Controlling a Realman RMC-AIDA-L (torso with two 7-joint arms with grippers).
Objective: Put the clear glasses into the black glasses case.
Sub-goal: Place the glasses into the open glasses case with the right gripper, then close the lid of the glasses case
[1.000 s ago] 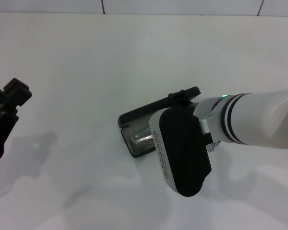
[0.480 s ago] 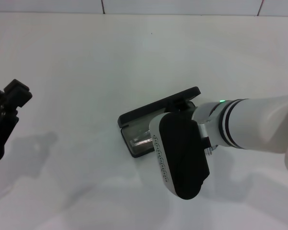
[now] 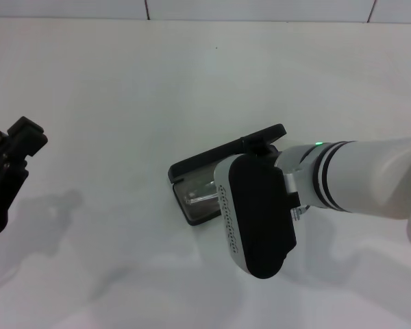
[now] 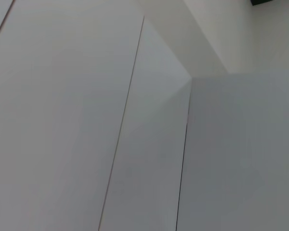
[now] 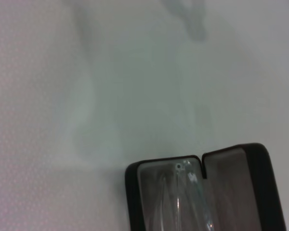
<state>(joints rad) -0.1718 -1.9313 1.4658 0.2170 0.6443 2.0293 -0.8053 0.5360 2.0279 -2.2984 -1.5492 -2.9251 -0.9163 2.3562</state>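
The black glasses case lies open in the middle of the white table, its lid raised on the far side. The clear glasses lie inside on the grey lining. My right arm reaches over the case from the right, and its wrist housing hides the case's right half. Only a black tip of the right gripper shows, at the lid's far edge. In the right wrist view the case is seen from close by, with the glasses in it. My left gripper hangs parked at the far left.
The white table spreads all around the case, ending at a tiled wall along the back. The left wrist view holds only white wall panels.
The right gripper's tip has dropped a little towards the lid's far edge and the wrist housing has shifted slightly lower. The case and glasses lie as before.
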